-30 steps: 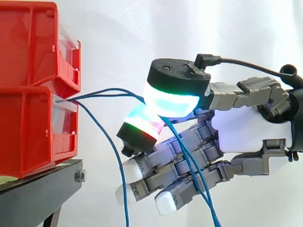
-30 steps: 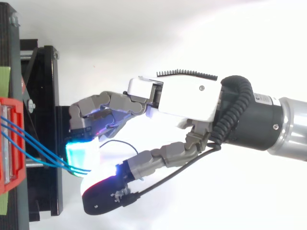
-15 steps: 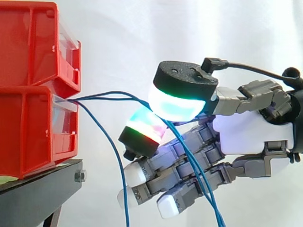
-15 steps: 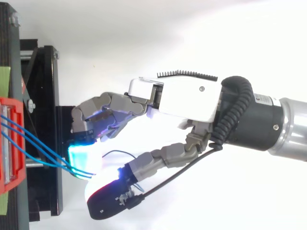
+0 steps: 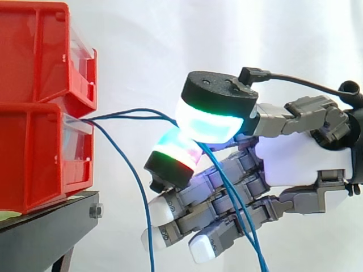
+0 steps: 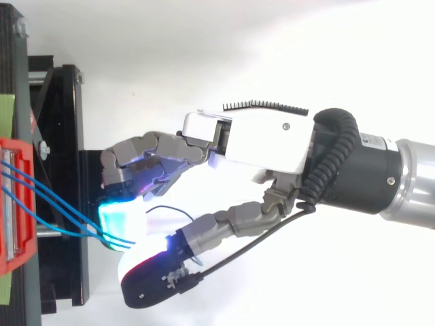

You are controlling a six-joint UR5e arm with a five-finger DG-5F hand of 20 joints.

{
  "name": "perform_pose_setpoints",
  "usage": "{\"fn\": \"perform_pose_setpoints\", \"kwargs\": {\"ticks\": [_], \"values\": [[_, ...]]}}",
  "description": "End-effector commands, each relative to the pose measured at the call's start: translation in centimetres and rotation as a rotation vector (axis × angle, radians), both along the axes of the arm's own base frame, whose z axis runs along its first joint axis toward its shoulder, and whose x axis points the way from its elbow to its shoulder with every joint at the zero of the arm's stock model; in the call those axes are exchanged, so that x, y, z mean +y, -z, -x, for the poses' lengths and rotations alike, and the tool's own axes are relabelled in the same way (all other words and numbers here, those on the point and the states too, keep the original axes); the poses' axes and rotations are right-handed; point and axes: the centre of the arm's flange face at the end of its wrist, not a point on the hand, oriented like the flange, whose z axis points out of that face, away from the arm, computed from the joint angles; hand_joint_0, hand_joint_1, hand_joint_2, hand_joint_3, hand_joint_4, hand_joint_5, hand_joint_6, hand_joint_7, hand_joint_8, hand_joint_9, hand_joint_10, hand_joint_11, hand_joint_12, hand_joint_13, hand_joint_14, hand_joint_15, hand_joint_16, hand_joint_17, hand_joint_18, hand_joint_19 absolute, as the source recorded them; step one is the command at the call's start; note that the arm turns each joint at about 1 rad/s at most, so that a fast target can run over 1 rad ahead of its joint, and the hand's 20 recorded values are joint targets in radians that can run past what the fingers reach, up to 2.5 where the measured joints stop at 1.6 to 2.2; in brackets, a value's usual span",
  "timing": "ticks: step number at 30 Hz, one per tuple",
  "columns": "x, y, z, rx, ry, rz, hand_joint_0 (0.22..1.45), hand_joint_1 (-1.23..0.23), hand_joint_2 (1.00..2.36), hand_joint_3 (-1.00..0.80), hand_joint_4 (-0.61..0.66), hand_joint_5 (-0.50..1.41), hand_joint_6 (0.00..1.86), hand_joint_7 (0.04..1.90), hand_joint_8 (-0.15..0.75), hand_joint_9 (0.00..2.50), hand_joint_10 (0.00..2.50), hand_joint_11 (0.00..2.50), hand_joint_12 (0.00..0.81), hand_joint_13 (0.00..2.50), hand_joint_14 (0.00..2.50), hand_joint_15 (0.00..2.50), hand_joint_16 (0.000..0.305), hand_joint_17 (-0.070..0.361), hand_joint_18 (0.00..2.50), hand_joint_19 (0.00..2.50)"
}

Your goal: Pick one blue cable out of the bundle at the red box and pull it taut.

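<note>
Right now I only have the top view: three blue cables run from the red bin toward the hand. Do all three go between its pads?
Observer: No. From the side, two blue cables pass between the hand's thumb pad and a finger pad; the third cable drops free, left of the fingers.
Operator: Are the two taut?
Observer: No, slack: they arc over to the pads, then hang down across the fingers.
Operator: Which bin do they come from?
Observer: The lower red bin, at its clear front, under a second red bin.
</note>
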Motion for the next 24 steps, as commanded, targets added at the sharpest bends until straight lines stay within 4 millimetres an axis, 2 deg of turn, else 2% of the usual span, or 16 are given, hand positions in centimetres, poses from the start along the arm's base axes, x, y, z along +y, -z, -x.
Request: {"fn": "perform_pose_setpoints", "kwargs": {"ticks": [1,5,14,19,24], "values": [[-0.02,-0.02,-0.01,-0.002,0.002,0.000,0.59,-0.75,1.01,-0.38,0.15,-0.05,0.53,1.50,0.259,0.78,0.01,0.41,0.390,0.50,0.00,0.14,0.053,0.120,0.65,0.44],[0.00,-0.02,-0.02,-0.002,0.001,0.000,0.59,-0.73,1.01,-0.34,0.18,-0.04,0.50,1.51,0.256,0.79,0.01,0.42,0.388,0.50,0.00,0.14,0.053,0.120,0.65,0.44],[0.01,0.01,0.01,0.001,-0.001,0.000,0.60,-0.71,1.02,-0.30,0.26,-0.06,0.50,1.24,0.251,0.80,0.01,0.39,0.387,0.50,0.00,0.14,0.053,0.120,0.64,0.45],[0.00,0.08,0.04,0.003,-0.001,0.000,0.60,-0.71,1.01,-0.35,0.38,-0.06,0.50,1.08,0.245,0.83,0.01,0.37,0.385,0.50,0.00,0.13,0.053,0.120,0.64,0.45],[0.01,0.01,0.01,0.001,-0.001,0.000,0.60,-0.72,1.01,-0.35,0.34,-0.06,0.50,1.09,0.246,0.82,0.01,0.38,0.387,0.50,0.00,0.14,0.053,0.120,0.64,0.44]]}}
